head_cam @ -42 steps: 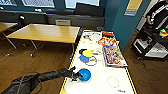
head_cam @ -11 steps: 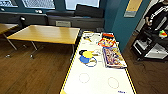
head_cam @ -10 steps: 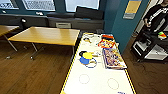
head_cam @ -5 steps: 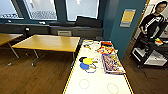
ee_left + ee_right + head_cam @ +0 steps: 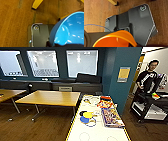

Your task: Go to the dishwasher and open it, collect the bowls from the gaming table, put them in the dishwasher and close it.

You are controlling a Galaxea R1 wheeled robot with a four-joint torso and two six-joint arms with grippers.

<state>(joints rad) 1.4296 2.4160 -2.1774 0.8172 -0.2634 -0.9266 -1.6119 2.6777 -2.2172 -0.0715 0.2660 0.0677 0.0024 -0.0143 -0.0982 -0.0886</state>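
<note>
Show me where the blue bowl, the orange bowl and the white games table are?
blue bowl (image 5: 70, 30), left wrist view, on its inner wall.
orange bowl (image 5: 112, 41), right wrist view, on its inside.
white games table (image 5: 100, 133), head view, on its bare top.

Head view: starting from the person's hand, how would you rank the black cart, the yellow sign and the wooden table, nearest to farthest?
From the person's hand:
1. black cart, right below it, at the right.
2. yellow sign, a little leftward, slightly higher.
3. wooden table, far across on the left.

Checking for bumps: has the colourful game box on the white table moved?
No. The game box stays along the table's right edge; only the view shifted.
</note>
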